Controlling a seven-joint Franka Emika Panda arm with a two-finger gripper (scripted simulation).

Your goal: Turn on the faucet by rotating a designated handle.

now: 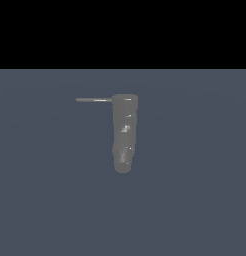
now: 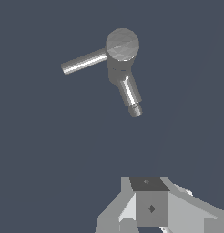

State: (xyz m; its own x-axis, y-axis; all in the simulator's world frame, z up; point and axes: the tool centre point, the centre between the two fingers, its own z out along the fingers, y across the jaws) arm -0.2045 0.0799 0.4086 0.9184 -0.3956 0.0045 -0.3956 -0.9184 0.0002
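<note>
The faucet [image 1: 125, 132] is a dull grey, lumpy upright cylinder standing on the blue-grey floor. The handle [image 1: 94, 100], a thin straight rod, juts from its top toward the exterior view's left. In the wrist view I look down on the faucet's round flat cap [image 2: 122, 44], with the handle [image 2: 84, 61] sticking out sideways. A second, shorter stub [image 2: 130, 94] angles out lower down. Grey parts of my gripper [image 2: 150, 202] show at the edge of the wrist view, well apart from the faucet and touching nothing. The arm is out of the exterior view.
A plain blue-grey floor [image 1: 195, 200] surrounds the faucet. A black band fills the top of the exterior view.
</note>
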